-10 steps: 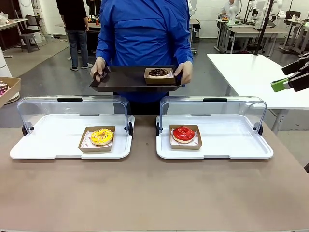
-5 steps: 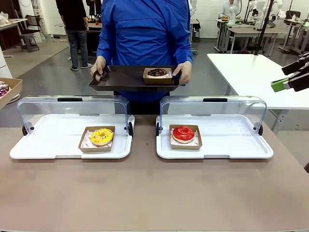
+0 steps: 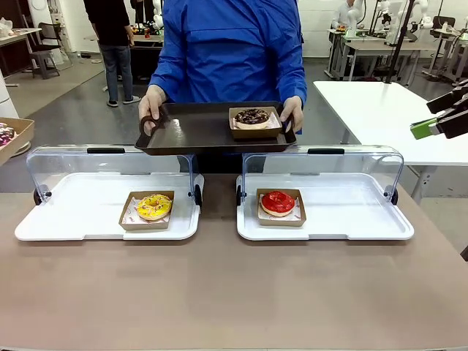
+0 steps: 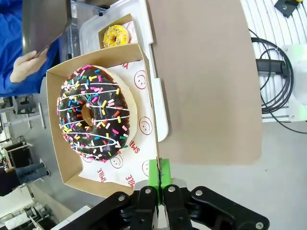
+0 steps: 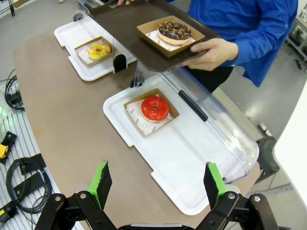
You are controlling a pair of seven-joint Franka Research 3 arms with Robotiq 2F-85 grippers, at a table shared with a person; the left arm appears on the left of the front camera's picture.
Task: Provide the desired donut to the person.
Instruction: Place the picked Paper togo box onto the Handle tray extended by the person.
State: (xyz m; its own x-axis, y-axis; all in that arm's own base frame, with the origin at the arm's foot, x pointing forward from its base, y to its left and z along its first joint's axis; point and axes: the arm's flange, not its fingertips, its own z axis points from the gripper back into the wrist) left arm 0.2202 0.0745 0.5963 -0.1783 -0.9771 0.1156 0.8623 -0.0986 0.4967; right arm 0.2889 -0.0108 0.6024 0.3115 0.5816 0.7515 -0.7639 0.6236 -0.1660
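**Firmly pinched: the sprinkled donut's box in the left gripper**

The sprinkled donut (image 4: 93,112), chocolate-iced with white stripes, lies in an open cardboard box (image 4: 55,143). The left gripper (image 4: 159,165) is clamped on the rim of that box, so the donut sits just beyond the fingertips and to one side of them. In the front view the box hangs at the far left of the scene, left of the left display tray (image 3: 73,219). That tray holds a yellow donut (image 3: 153,207). The right display tray (image 3: 351,219) holds a red donut (image 3: 278,202). Both stand on the table (image 3: 234,292) with their clear lids raised.

At the far side the person (image 3: 230,51) holds a dark tray (image 3: 190,128) above the lids. It carries a chocolate donut (image 3: 252,116) towards its right end. The right gripper (image 5: 157,172) hangs above the table's right side, jaws spread wide and holding nothing.
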